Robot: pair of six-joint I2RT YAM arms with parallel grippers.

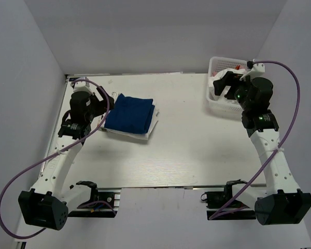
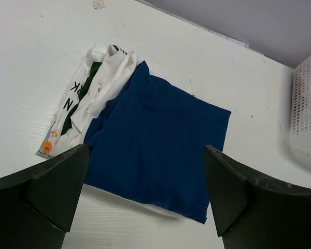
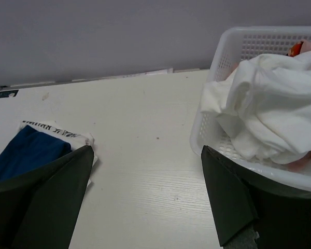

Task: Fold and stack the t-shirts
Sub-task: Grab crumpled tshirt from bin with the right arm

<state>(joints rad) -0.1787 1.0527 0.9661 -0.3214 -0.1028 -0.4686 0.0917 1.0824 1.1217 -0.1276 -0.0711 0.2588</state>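
Observation:
A folded royal blue t-shirt [image 1: 128,114] lies on top of a folded white printed t-shirt [image 1: 146,134] at the table's left. In the left wrist view the blue shirt [image 2: 155,140] covers the white one [image 2: 101,78]. My left gripper [image 1: 108,98] is open and empty, just left of the stack, level with its back part. A crumpled white t-shirt [image 3: 264,104] fills the white mesh basket [image 1: 215,67] at the back right. My right gripper [image 1: 223,83] is open and empty, held over the basket's left rim [image 3: 145,197].
The basket [image 3: 212,135] also holds some pink and orange cloth [image 3: 295,49]. White walls close in the table at the back and sides. Purple cables loop from both arms. Bare tabletop [image 1: 181,140] lies between the stack and the basket.

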